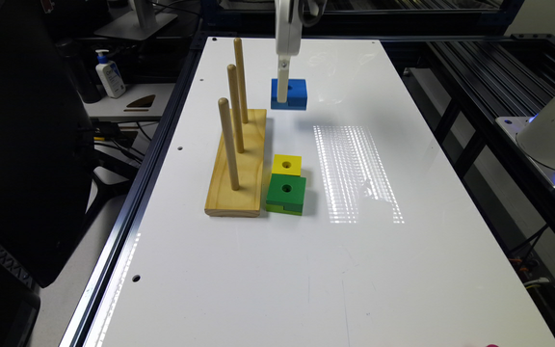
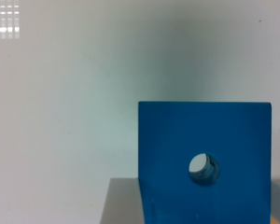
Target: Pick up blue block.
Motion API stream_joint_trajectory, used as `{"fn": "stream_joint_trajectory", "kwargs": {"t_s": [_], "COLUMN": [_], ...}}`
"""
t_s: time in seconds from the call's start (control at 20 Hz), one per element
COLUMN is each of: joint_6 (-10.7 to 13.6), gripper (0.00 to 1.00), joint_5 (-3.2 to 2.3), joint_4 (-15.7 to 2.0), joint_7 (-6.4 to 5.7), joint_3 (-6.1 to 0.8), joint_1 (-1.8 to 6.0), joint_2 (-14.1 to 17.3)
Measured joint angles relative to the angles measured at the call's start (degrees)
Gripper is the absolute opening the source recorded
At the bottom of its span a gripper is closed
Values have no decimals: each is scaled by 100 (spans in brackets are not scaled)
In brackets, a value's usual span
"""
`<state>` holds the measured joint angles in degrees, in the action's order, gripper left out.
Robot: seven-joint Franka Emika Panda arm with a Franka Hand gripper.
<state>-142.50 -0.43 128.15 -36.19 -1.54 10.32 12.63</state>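
The blue block (image 1: 297, 91) is a bright blue square with a round centre hole, at the far middle of the white table (image 1: 306, 270), just beyond the far end of the peg board. My gripper (image 1: 283, 98) comes straight down from above, and its white tip overlaps the block's near side. In the wrist view the blue block (image 2: 233, 135) is large and close, its hole facing the camera and a grey shadow around its base. The block hangs above the table.
A wooden peg board (image 1: 239, 168) with three upright pegs lies at the exterior view's left of the block. A yellow block (image 1: 286, 165) and a green block (image 1: 285, 193) sit beside its near end. A bright light patch (image 1: 354, 173) marks the table.
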Motion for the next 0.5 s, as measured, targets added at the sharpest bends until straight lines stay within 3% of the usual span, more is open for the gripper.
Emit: {"fn": "stream_joint_trajectory", "kwargs": {"t_s": [0.3,0.5], "joint_6": [140,467], "gripper": [0,0], "joint_5": [0,0], "joint_4": [-10,-12], "joint_7": [0,0], "joint_3": [0,0], "joint_1": [0,0], "joint_2": [-159,-515]}}
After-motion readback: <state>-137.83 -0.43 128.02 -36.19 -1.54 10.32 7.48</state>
